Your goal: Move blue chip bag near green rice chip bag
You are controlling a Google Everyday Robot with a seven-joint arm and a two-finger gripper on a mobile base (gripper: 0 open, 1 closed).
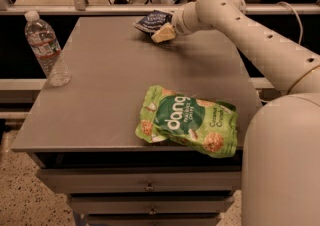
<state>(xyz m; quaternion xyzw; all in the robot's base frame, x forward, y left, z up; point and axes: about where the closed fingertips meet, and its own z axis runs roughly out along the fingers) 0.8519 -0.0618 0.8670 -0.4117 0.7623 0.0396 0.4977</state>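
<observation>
Clear plastic water bottle (47, 50) is standing upright at the far left of the grey table (100, 110), well apart from everything else and not mattering for this move.

Moving right: the blue chip bag (153, 20) is lying at the back edge of the table, about mid-width, with its long axis running roughly left-right, slightly tilted. The gripper (163, 33) is sitting right at the bag's near-right corner, touching or overlapping it as seen from here. Can't tell whether it's clamped on the bag, just pressing on it, or released; the contact point is hiding behind the gripper's tan tip. The bag is looking flat on the table, not lifted.

Key relation: the bag is lying up and to the left of the gripper, i.e. on the far side of it from the target. My read is that any drag toward the target is going to be a pull toward the near edge, not a push.

Next right: the green rice chip bag (187, 120) is lying flat near the front edge, centre-right, long axis also roughly left-right. It's well apart from the blue bag, with bare tabletop between them. Direction from gripper to it is toward the front edge and a touch right.

Far right: the arm (260, 45) is reaching in from the right side, crossing over the back-right corner of the table, so the path down to the green bag is looking unobstructed.

Judgement: at the grasp stage, transport not yet done.
</observation>
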